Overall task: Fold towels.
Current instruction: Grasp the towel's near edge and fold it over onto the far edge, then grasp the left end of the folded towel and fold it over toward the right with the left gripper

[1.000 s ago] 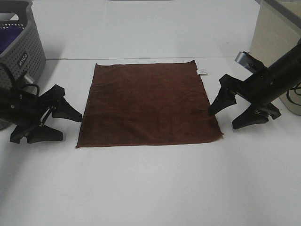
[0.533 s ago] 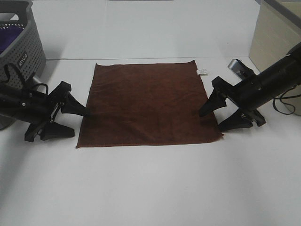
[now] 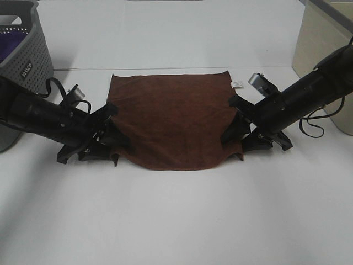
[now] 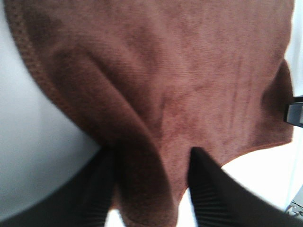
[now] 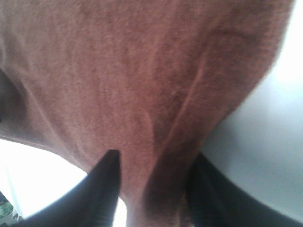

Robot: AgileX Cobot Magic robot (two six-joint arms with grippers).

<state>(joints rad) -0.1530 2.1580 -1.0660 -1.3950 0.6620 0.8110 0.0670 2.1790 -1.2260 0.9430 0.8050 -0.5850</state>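
The towel, a dark reddish-brown plush cloth, lies on the white table with its small white tag at the far right corner. Its far edge is flat, while both near corners are drawn inward and bunched. My left gripper is shut on the near left corner and my right gripper on the near right corner. In the left wrist view a ridge of towel sits pinched in the left gripper. The right wrist view shows the same: a fold of towel in the right gripper.
A grey perforated basket holding a purple cloth stands at the far left. A beige box rises at the far right, with a black cable beside it. White table spreads in front of the towel.
Both grippers moved inward from beside the towel onto its near corners and closed. The near edge, flat before, is now gathered and narrower.
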